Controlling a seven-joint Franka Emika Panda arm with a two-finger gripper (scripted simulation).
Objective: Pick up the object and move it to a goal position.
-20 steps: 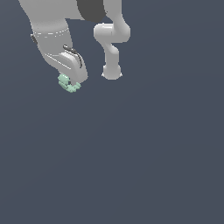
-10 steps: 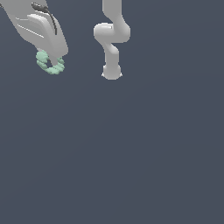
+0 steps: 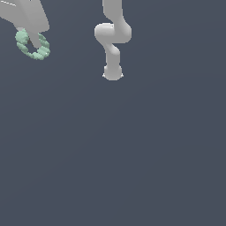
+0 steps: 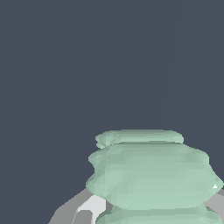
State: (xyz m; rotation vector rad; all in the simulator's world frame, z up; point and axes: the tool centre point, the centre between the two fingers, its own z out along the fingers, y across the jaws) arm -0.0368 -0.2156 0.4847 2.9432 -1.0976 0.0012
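While the gripper (image 3: 32, 42) hung at the exterior view's upper left, its fingers (image 3: 34, 39) held the mint-green beaded ring (image 3: 33, 46) between them; the ring (image 4: 153, 175) showed in the lower right of the wrist view, well apart from the arm's base (image 3: 112, 73).

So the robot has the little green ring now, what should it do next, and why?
Probably carry it onward with the grip kept closed. The mint-green beaded ring hangs at the gripper, a finger passing through its hole, and it shows in the lower right of the wrist view, right at the fingers. No goal marker shows in either view, so I can't tell which way to go.
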